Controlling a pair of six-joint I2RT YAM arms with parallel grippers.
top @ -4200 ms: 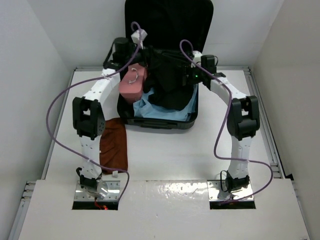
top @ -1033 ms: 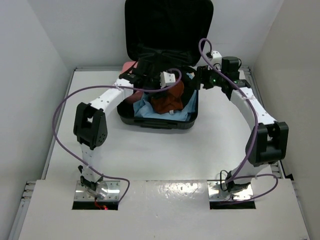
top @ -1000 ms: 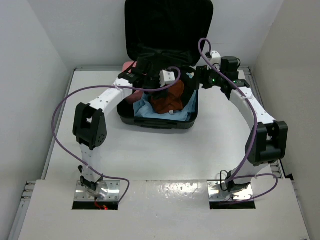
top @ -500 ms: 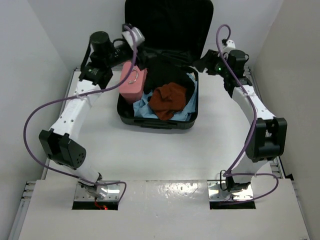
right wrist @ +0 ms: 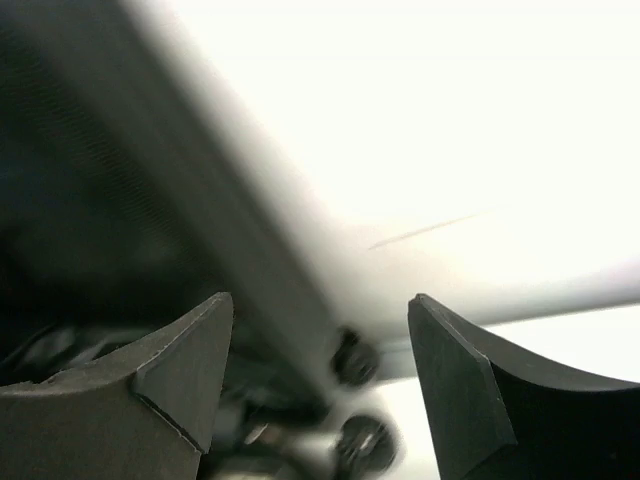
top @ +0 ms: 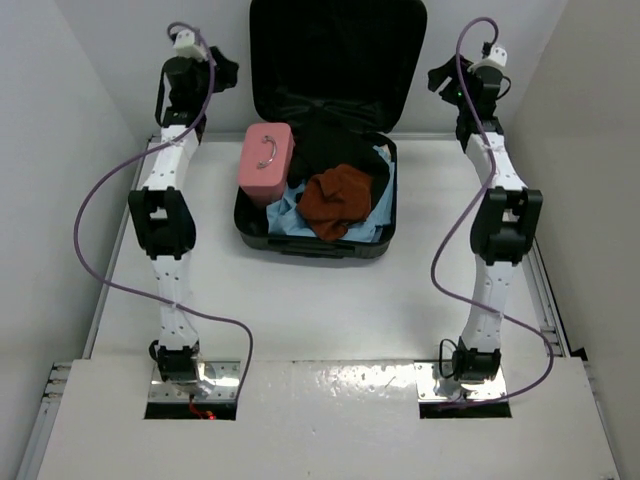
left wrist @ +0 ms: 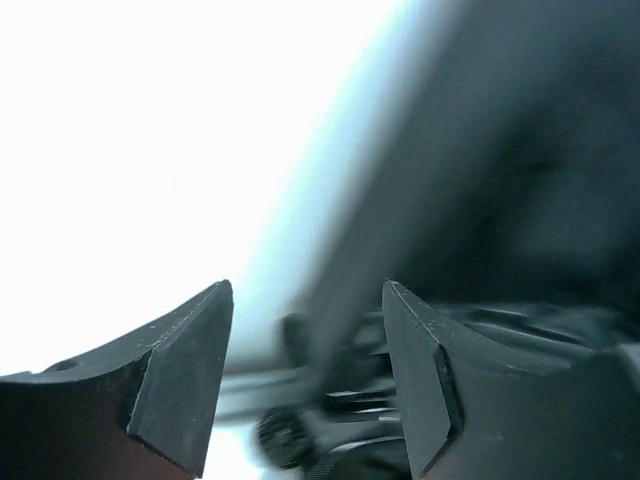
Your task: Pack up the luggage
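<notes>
The luggage (top: pixel 316 243) lies open at the back of the table, its black lid (top: pixel 337 50) standing upright against the wall. In its base are a pink case (top: pixel 265 160), a rust-brown cloth (top: pixel 335 195), light blue fabric (top: pixel 287 217) and black clothing (top: pixel 335 145). My left gripper (top: pixel 220 72) is raised beside the lid's left edge, and my right gripper (top: pixel 441 79) beside its right edge. In the left wrist view my left gripper (left wrist: pixel 306 292) is open and empty, with the blurred lid edge (left wrist: pixel 400 200) beyond. My right gripper (right wrist: pixel 320 300) is open too, facing the lid edge (right wrist: pixel 230 190) and small wheels (right wrist: pixel 355 358).
White walls close in the table (top: pixel 320 300) on the left, right and back. Purple cables (top: pixel 95 230) loop off both arms. Both arms stretch nearly straight from their bases (top: pixel 195 375) toward the back wall.
The rust cloth went from the table's left side into the luggage. Both arms have risen out of the luggage and swung back to either side of the lid.
</notes>
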